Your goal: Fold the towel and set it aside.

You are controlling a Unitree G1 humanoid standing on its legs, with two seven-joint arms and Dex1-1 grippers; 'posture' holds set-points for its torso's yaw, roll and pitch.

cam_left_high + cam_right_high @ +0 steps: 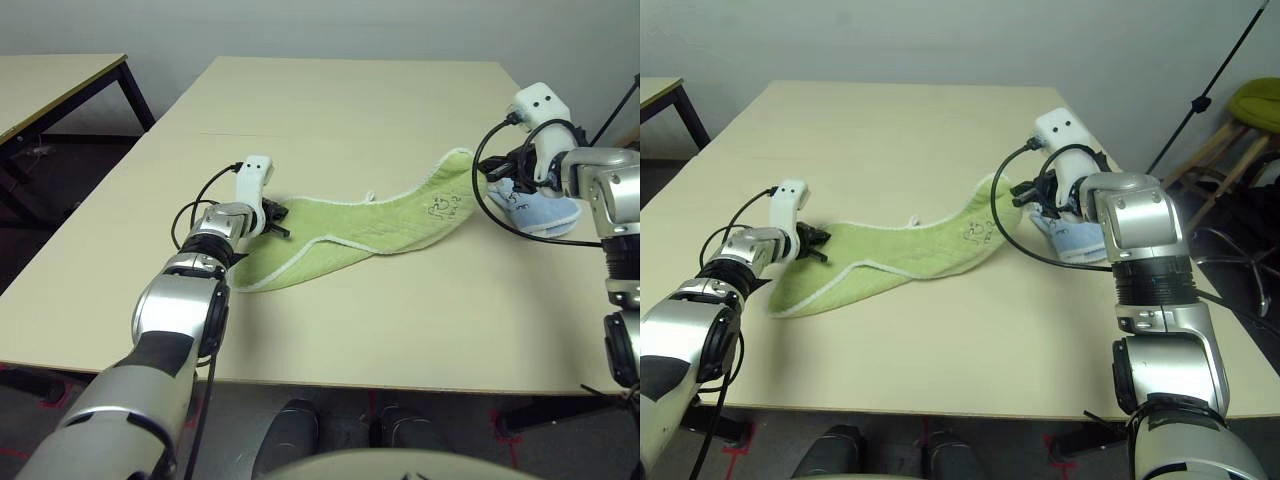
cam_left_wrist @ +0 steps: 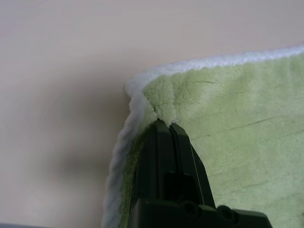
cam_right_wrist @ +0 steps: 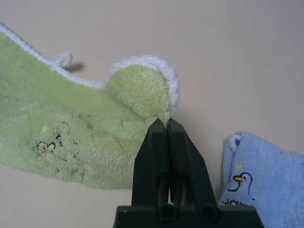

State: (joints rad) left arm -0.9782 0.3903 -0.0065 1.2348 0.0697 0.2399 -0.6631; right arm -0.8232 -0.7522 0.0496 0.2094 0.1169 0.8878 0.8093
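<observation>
The towel (image 1: 370, 230) lies stretched across the surface (image 1: 330, 110) between both arms, loosely doubled along its length. The left gripper (image 2: 164, 124) is clamped on one white-edged corner; the right gripper (image 3: 165, 122) is clamped on the opposite corner, which appears slightly raised. Step in hand: both corners secured, fold not yet made. The next move calls for opening the left gripper and regripping the towel while the right keeps its hold. The towel's dark embroidered mark (image 3: 50, 142) is illegible. The blue cloth (image 3: 261, 180) nearby bears a penguin; its lettering is cut off.

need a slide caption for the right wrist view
Right gripper shut on a corner of the green towel, with the blue cloth lying beside it on the table.
</observation>
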